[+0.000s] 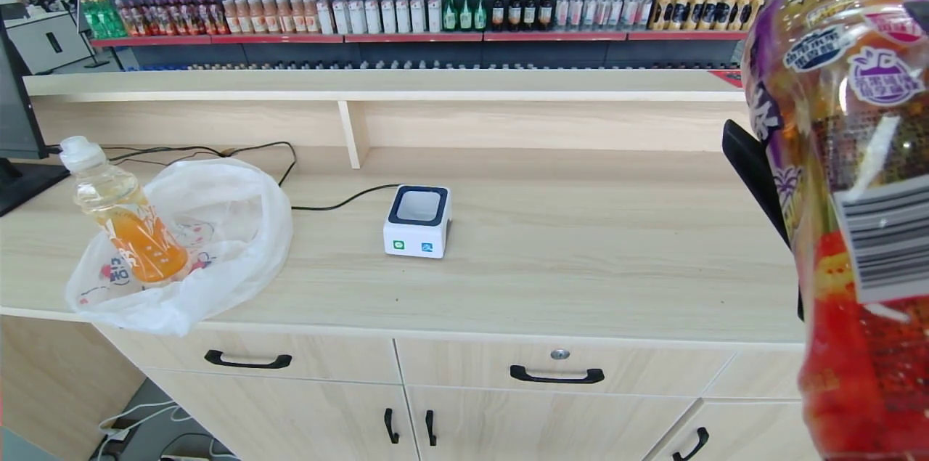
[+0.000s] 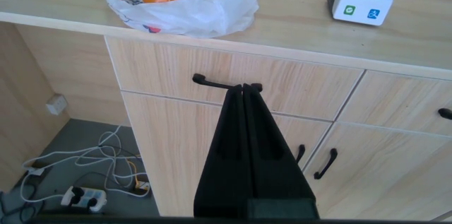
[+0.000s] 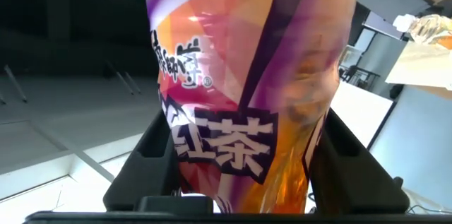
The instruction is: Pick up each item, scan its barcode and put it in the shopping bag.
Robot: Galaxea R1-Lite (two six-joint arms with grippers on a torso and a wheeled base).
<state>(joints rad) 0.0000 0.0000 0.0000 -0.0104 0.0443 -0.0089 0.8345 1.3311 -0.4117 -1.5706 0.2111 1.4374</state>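
Big drink bottle point(image 1: 856, 214) looms at the frame's right edge, barcode towards us, hiding the counter's point(image 1: 580, 243) end, pinched by the right gripper point(image 3: 244, 150). Scanner point(image 1: 417, 221) sits dead centre. At left, the shopping bag point(image 1: 239, 229) holds an orange bottle point(image 1: 123, 221). Left gripper point(image 2: 244, 90), fingers pressed together, hangs before the drawers point(image 2: 162, 68).

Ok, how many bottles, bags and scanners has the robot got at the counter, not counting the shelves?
Drink bottles: 2 (bagged bottle, held bottle)
Plastic shopping bag: 1
Barcode scanner: 1
Total: 4
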